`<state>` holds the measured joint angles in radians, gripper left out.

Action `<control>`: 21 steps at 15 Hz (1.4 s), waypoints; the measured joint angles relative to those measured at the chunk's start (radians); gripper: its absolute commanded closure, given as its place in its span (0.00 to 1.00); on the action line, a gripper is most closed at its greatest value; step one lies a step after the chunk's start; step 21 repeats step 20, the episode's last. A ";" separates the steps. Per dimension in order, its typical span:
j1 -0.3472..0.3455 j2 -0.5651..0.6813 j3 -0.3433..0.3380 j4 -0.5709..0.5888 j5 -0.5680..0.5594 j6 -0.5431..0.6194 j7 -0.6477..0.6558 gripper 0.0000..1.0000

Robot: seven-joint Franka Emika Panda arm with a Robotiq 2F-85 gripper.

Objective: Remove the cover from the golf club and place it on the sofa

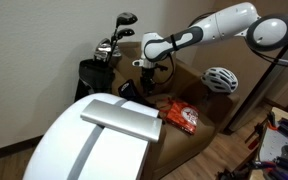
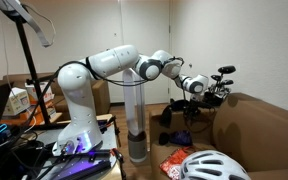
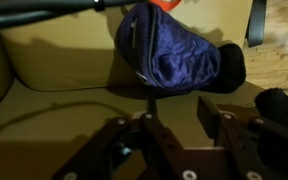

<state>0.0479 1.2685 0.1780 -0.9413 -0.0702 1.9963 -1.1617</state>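
Observation:
The navy cover [image 3: 174, 55] lies bunched against the tan sofa [image 3: 64, 60] just beyond my fingertips in the wrist view, with a shadow under it. My gripper [image 3: 179, 102] is open; the gap between the fingers shows only sofa fabric. In both exterior views the gripper [image 1: 144, 63] [image 2: 199, 86] hovers over the sofa's [image 1: 214, 108] [image 2: 269, 125] end, beside the golf bag. The golf club [image 1: 127, 18] stands tallest in the bag with its dark driver head bare, and it also shows in an exterior view [image 2: 227, 71].
The black golf bag [image 1: 92, 75] with silver irons stands against the wall. An orange snack pack [image 1: 180, 117] lies on the sofa seat. A white helmet [image 1: 220, 79] rests on the far arm. A white rounded surface [image 1: 94, 145] fills the foreground.

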 measured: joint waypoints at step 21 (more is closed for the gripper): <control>-0.154 -0.415 0.001 -0.396 0.195 0.006 0.238 0.00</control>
